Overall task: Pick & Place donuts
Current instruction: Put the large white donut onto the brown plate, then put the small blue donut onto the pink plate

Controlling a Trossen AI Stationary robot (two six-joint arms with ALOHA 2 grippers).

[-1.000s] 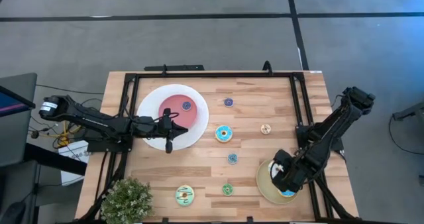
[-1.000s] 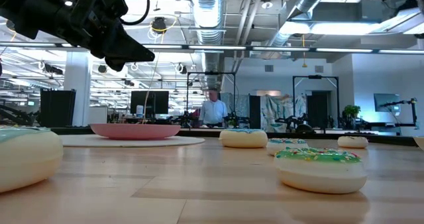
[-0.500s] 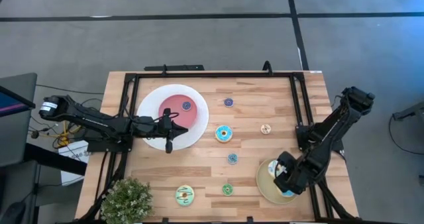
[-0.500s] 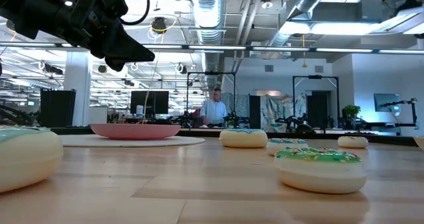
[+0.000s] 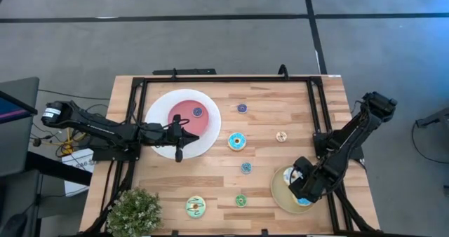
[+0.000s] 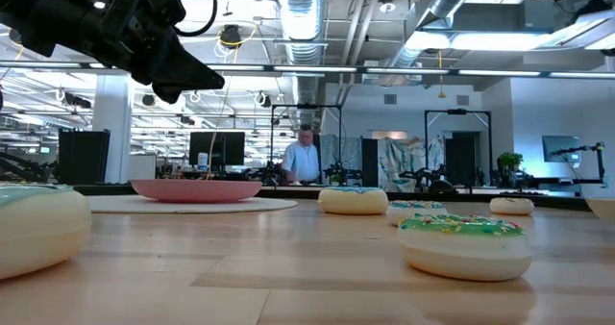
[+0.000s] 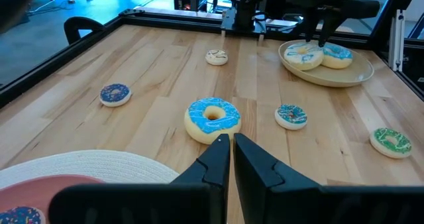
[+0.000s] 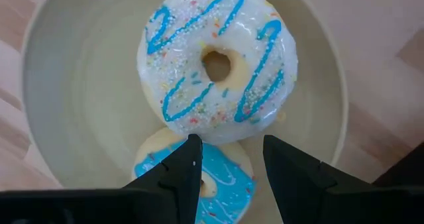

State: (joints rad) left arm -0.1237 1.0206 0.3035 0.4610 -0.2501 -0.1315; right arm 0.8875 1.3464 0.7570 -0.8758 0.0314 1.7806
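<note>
So my right pincer (image 8: 228, 168) is hanging open over the tan plate (image 5: 279, 195), empty, fingers spread either side of where the two donuts on it meet. Biggest worry: the white donut with blue squiggles (image 8: 217, 63) is leaning on the blue iced donut (image 8: 199, 171), which sits partly under it. If I lift off crooked or drop back down, I'd guess a finger clips the top one and it slides off the plate onto the worktop (image 5: 280, 111).

Next size down: the big blue donut (image 7: 213, 117) sits right in front of my left pincer (image 7: 231, 144), which hovers by the white plate (image 5: 160, 104) with its fingers pinched shut, holding nothing. Go in like that and I'd just shove it along instead of grabbing it.

Smallest stuff: the little teal donut (image 7: 291, 116), purple donut (image 7: 115, 94) and green donut (image 7: 391, 141) are flat, probably easy to pinch badly and flick away.
</note>
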